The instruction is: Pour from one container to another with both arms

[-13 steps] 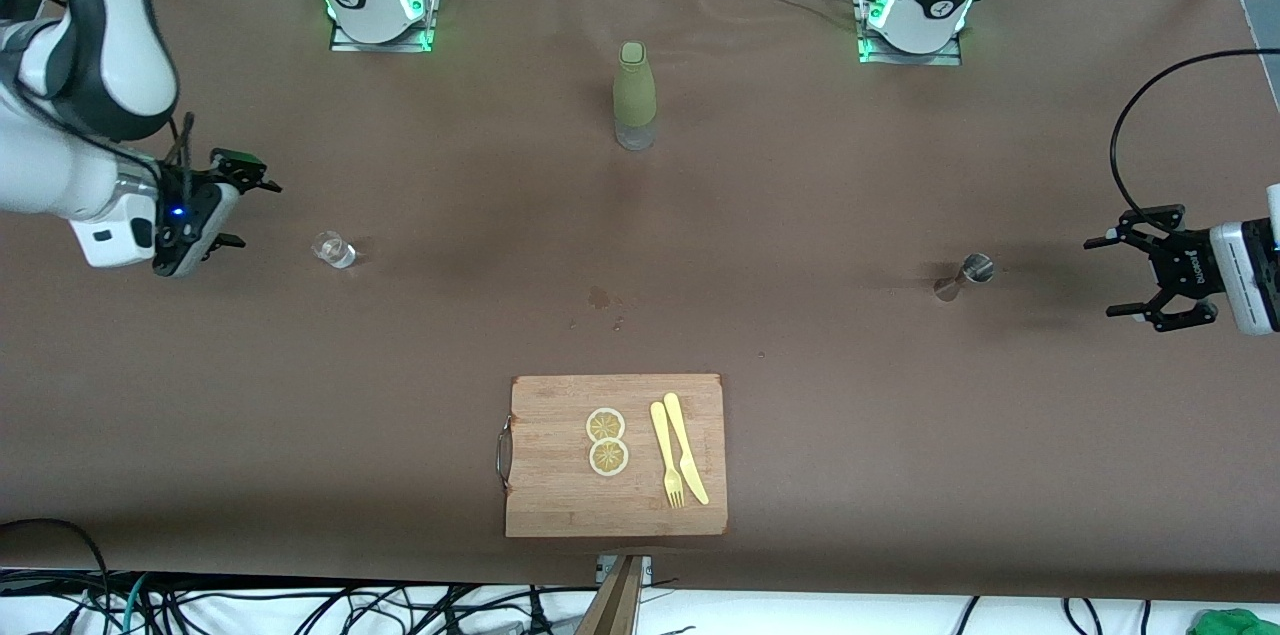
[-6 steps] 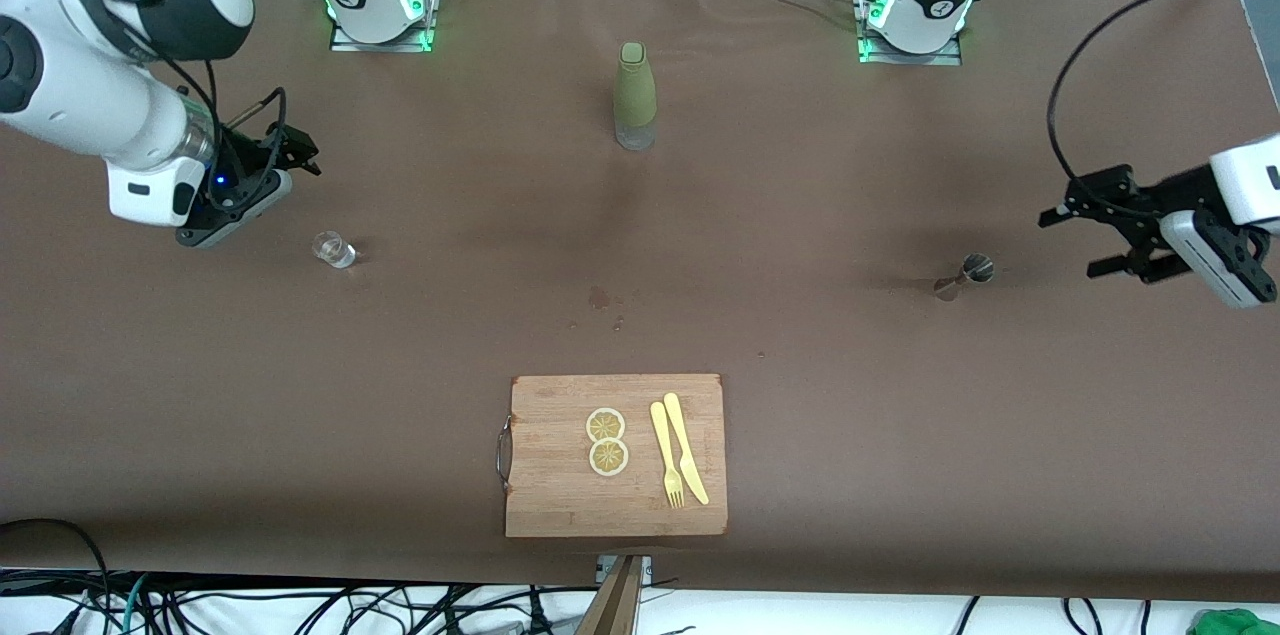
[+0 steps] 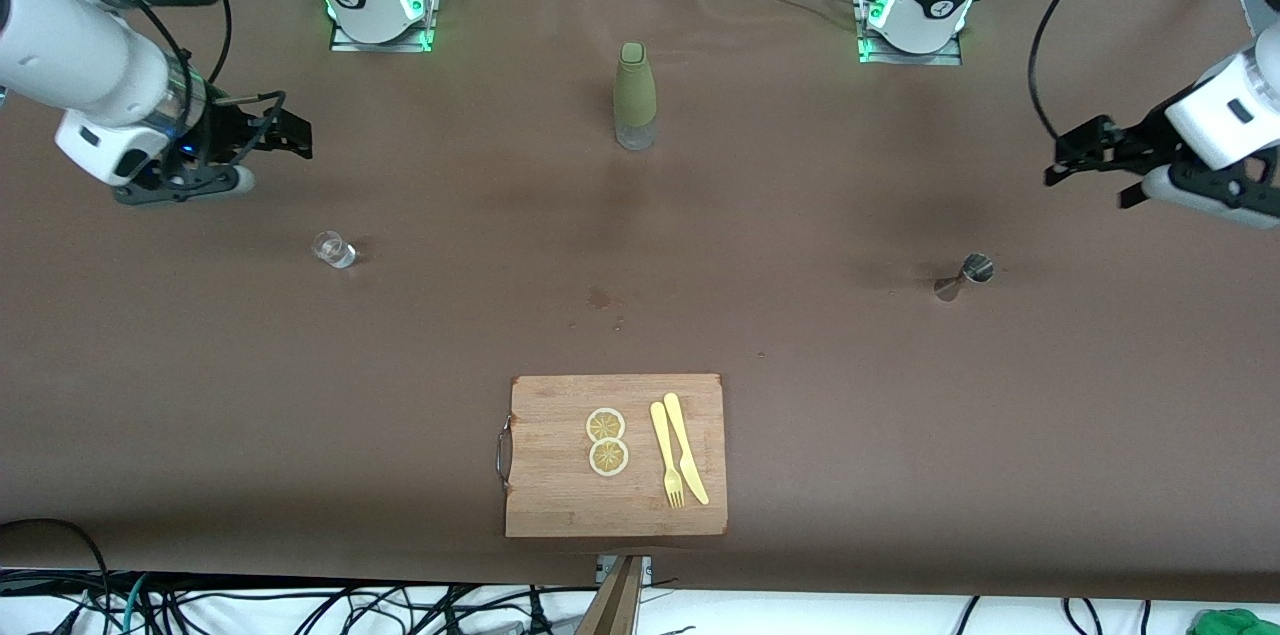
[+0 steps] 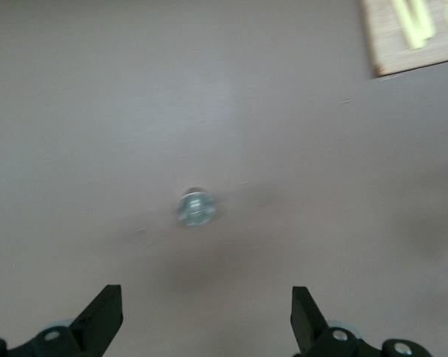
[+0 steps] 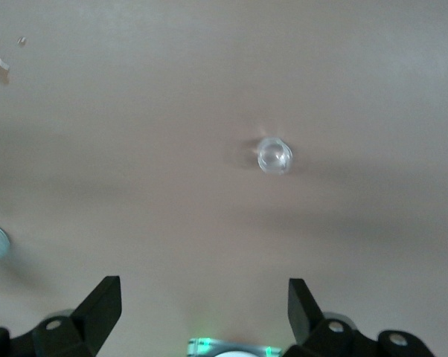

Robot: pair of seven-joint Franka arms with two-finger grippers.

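Both grippers hung wide open: right gripper (image 3: 285, 133) nearer the cup (image 3: 333, 249), left gripper (image 3: 1085, 158) nearer the seemingly upright jigger (image 3: 965, 276), table (image 3: 800, 215) ends.

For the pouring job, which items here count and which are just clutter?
Job: glass cup; jigger; left gripper and right gripper, both open, up over bare table.
Clutter: green bottle; cutting board with lemon slices, fork, knife.

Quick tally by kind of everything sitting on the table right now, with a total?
Glass cup: 1
Metal jigger: 1
Green bottle: 1
Wooden cutting board: 1
Lemon slices: 2
Yellow fork: 1
Yellow knife: 1
Total: 8
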